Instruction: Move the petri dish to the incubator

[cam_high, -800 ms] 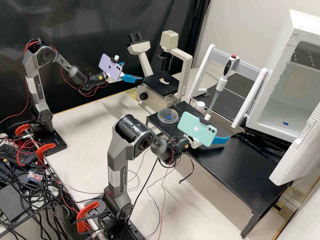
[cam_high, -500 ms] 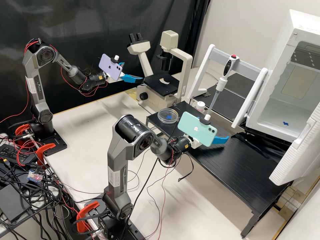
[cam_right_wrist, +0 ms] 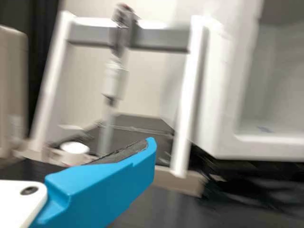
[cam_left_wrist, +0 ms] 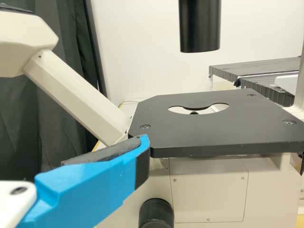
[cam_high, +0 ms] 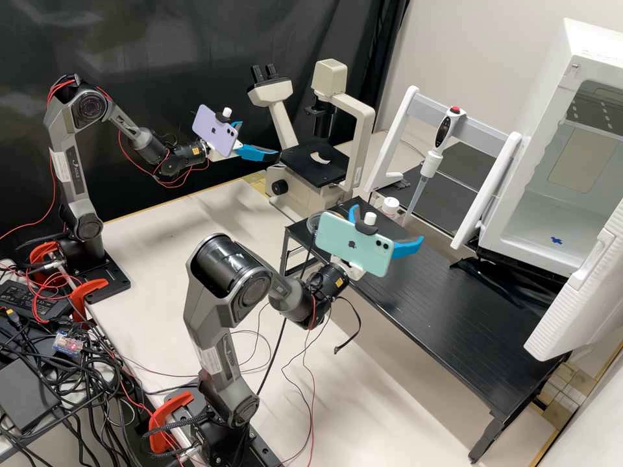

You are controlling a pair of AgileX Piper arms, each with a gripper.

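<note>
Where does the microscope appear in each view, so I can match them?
High view: microscope between dark curtain and white pipette stand.
Left wrist view: its black stage, below a black tube.
Right wrist view: apparently its beige upright, beside the curtain.
Shared landmark: dark curtain.

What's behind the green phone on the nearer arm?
Part of a clear dish shows, on the black table; the right pincer sticks out too. The phone covers the rest of the dish, including its middle.

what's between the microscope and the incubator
In the high view, a white stand holding a pipette, with a small white tub near its foot.
</note>
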